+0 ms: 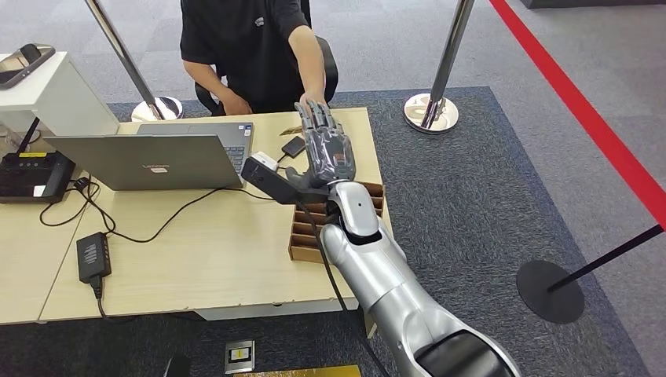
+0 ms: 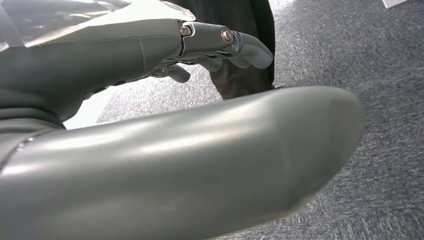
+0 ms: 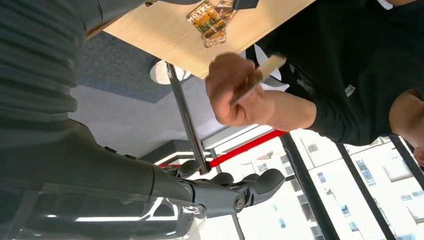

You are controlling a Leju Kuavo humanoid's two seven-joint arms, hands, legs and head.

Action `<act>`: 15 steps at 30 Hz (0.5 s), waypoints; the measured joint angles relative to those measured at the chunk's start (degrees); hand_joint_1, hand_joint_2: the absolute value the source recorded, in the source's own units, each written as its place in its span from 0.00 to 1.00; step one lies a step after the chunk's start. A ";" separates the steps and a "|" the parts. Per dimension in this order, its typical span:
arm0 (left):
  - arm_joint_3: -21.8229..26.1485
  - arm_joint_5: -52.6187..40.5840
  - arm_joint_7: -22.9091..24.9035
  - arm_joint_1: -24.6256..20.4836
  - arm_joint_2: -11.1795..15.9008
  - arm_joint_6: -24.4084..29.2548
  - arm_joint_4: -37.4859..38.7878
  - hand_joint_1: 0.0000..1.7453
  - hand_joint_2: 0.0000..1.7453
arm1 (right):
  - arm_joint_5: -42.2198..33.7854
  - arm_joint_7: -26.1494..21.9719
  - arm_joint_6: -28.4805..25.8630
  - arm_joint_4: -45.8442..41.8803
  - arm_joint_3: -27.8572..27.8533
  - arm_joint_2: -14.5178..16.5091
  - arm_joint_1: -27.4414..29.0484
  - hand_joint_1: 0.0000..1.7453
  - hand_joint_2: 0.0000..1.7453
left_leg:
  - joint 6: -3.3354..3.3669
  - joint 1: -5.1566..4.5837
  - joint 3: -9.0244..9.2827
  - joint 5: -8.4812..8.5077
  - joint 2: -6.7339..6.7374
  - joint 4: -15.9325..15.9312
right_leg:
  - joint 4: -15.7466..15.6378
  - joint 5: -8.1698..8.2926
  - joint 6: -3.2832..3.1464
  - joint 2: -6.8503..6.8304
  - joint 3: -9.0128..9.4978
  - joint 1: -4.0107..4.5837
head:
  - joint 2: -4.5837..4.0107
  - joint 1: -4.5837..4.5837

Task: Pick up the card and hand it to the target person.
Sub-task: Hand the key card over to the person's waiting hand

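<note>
right hand (image 1: pixel 328 145): from my seat it's reached out over the far edge of the table (image 1: pixel 196 251), fingers stretched forward and apart, nothing in it. In the right wrist view (image 3: pixel 220 192) the fingers lie straight with no card between them.

card (image 3: pixel 257 75): it's in the person's hand (image 3: pixel 235 90), pinched edge-on between their fingers, apart from my robot's hand. It's pale and blurry, so I can't read anything on it.

person (image 1: pixel 251 39): seated across the table in a black shirt, one arm reaching toward the right hand; in the head view their hand sits just behind the robot's fingertips.

left hand (image 2: pixel 220 45): in the left wrist view the fingers look loosely extended over grey carpet with nothing visible in them, but the thumb blocks a lot, so I can't tell for sure.

table stuff: an open laptop (image 1: pixel 157 161), a brown slotted card box (image 1: pixel 314 228) under the right forearm, a black power brick (image 1: pixel 93 255) with its cable.

also: another card (image 3: pixel 212 22) with a colourful print lies flat on the table.
</note>
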 joint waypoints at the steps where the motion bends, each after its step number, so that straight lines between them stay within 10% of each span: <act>1: 0.00 0.02 -0.01 0.00 0.00 -0.01 0.00 0.00 0.00 | 0.12 0.14 -0.29 0.03 -0.01 -0.06 0.10 0.00 0.00 | 0.00 0.00 0.00 0.00 0.00 0.00 | 0.00 0.00 0.00 0.00 0.00 0.00 | 0.00 -0.01; 15: 0.13 1.19 -0.46 0.47 0.00 0.57 0.00 0.00 0.00 | -4.40 -0.92 -9.77 -2.56 -2.31 -3.07 8.05 0.00 0.00 | 0.00 -0.01 0.00 -0.01 0.00 0.00 | -0.02 0.00 0.00 0.00 0.00 0.00 | 0.00 -0.01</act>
